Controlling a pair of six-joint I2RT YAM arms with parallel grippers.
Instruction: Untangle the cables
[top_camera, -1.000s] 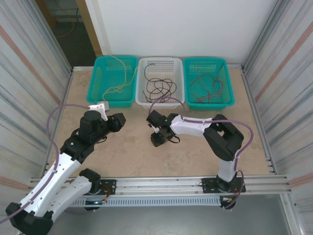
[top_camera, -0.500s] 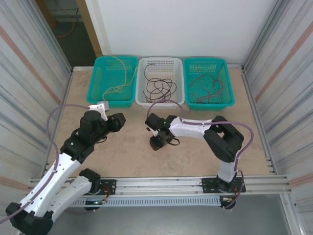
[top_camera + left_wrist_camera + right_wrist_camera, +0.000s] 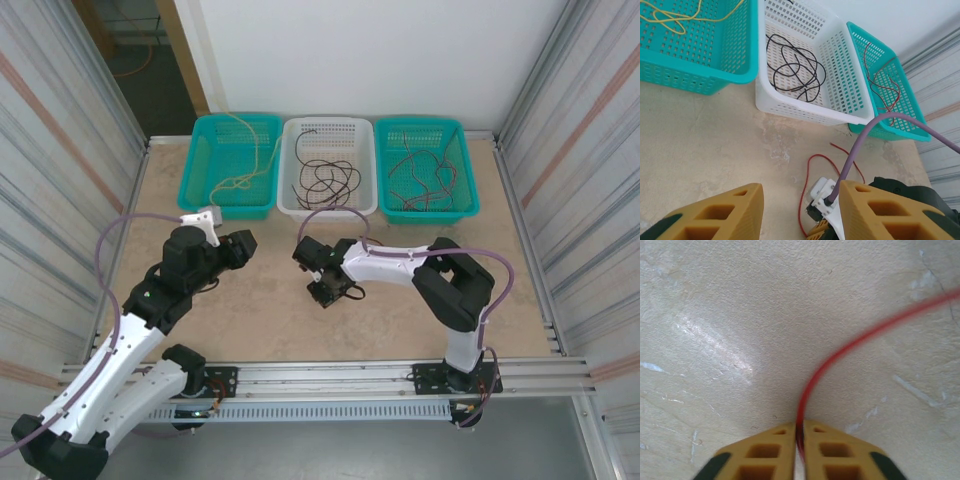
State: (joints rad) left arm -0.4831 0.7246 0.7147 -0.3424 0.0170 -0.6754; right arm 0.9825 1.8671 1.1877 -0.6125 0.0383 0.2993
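One thin red cable [image 3: 840,354] is between the tips of the closing right pincer [image 3: 799,429], curving off ahead and rightward across bare table [image 3: 715,315]. The left pincer [image 3: 802,190] spreads wide, empty; ahead of it a black cable [image 3: 801,89] coils in a white basket [image 3: 850,85], with free table between.

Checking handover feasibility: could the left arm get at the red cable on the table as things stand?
Probably yes: the left gripper is open, with bare table between it and the red cable. The right gripper, closing on that cable, crowds part of it.
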